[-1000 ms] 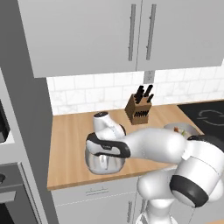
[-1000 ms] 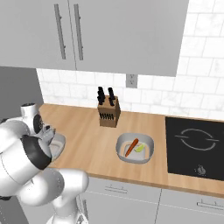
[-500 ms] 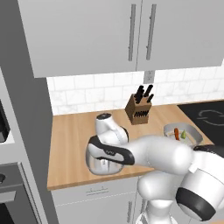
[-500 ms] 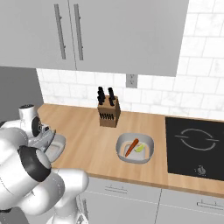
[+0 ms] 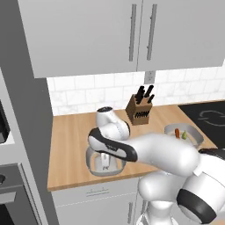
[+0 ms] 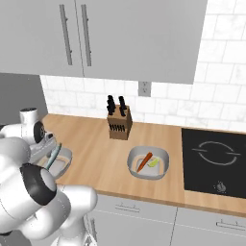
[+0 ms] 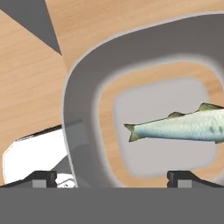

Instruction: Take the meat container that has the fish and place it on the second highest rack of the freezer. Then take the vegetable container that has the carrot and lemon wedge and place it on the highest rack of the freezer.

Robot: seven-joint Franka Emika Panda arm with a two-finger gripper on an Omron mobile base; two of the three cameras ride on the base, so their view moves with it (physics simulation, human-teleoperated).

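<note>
The meat container (image 7: pixel 83 131) lies at lower left of the left base view on the counter (image 5: pixel 72 140); its thin rim is best straddled by the spread gripper (image 7: pixel 111 177), one tip inside and one outside, before closing, so the fish (image 7: pixel 183 124) is spared; the vegetable container (image 6: pixel 149 163) sits mid-frame in the right base view; the fish's head is cut off at the hand view's right edge; the finger tips (image 7: pixel 43 178) barely show.

knife block: (image 6: pixel 119 124) upright on the wooden desk (image 6: pixel 103 158), near the tiled wall
cooktop: (image 6: pixel 217 162) black, set flush in the desk
wall cabinets: (image 6: pixel 120 36) grey, overhead
</note>
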